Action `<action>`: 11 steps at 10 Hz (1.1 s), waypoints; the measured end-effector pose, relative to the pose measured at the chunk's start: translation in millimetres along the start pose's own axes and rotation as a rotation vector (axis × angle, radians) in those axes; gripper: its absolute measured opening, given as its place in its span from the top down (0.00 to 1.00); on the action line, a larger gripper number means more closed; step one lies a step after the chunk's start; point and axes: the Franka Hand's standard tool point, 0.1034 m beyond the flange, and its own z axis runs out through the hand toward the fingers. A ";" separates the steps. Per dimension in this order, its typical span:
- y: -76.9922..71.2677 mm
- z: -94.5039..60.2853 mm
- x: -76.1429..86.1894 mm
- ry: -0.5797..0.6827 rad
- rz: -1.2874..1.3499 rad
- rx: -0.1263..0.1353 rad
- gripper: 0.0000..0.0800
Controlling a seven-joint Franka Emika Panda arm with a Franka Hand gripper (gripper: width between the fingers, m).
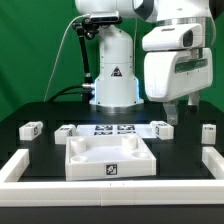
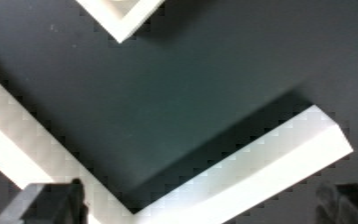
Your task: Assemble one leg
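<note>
A green curtain (image 1: 30,50) hangs behind a black bench (image 1: 45,148), which has a low white rail (image 1: 18,168) along its edges. The robot base (image 1: 115,85) stands at the back centre.

In the exterior view the gripper (image 1: 180,110) hangs above the bench on that view's right. The leg (image 1: 163,126) lies on the bench just below it and slightly toward the exterior view's left, apart from the fingers. The wrist view shows the gripper (image 2: 197,205) spread wide, with nothing between its fingertips (image 2: 51,205).

The leg sits just beside the marker board (image 1: 110,130), at the board's end on the exterior view's right, with a dark tag on a face turned toward the camera. It is too small to tell which way its long axis runs.

In front of the board lies the tray-shaped piece (image 1: 108,158), well apart from the leg. More small white blocks (image 1: 30,128) lie farther out toward both sides. Bare bench surrounds the leg toward the exterior view's right and toward the front rail. In the wrist view, white edges (image 2: 247,150) cross the dark surface. I cannot tell which pieces they belong to.
</note>
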 end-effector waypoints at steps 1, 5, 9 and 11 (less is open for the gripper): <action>-0.8 0.6 -0.7 0.000 0.000 0.000 0.19; -1.0 1.1 -1.0 -0.001 0.000 0.001 0.19; -4.7 14.7 -23.4 0.009 -0.177 -0.009 0.19; -3.7 22.6 -44.1 -0.034 -0.404 0.020 0.19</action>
